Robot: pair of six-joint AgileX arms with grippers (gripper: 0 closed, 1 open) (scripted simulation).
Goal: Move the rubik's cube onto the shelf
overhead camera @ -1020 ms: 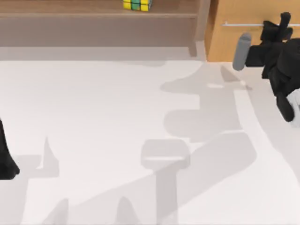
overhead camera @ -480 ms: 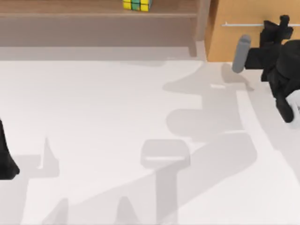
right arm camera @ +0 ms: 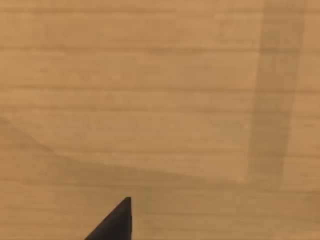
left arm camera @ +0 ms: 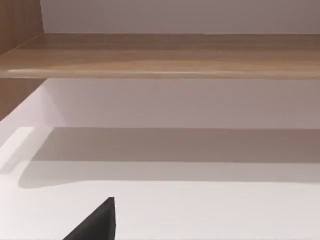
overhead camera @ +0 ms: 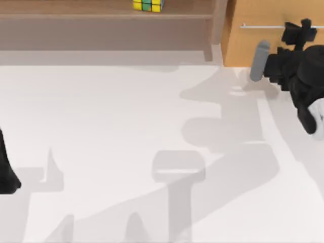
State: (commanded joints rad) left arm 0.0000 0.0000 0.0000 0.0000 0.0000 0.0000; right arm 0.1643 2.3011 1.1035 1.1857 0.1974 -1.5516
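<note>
One rubik's cube (overhead camera: 147, 5) sits on one shelf (overhead camera: 101, 23), which has one vertical end post (overhead camera: 218, 25). Beside the shelf stands one drawer cabinet (overhead camera: 263, 45) carrying one silver bar handle (overhead camera: 260, 26). There is one white worktop (overhead camera: 111, 126). Two robot arms are present: the right arm (overhead camera: 304, 76) over the worktop's right side near the cabinet, and the left arm (overhead camera: 6, 167) at the left edge. One dark fingertip (left arm camera: 97, 222) shows in the left wrist view, and one dark fingertip (right arm camera: 115, 222) in the right wrist view.

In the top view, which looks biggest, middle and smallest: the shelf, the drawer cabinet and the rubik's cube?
1. The shelf, biggest, stretching across the top left.
2. The drawer cabinet, smaller, partly cut off and hidden behind the right arm.
3. The rubik's cube, smallest, sitting on the shelf.
</note>
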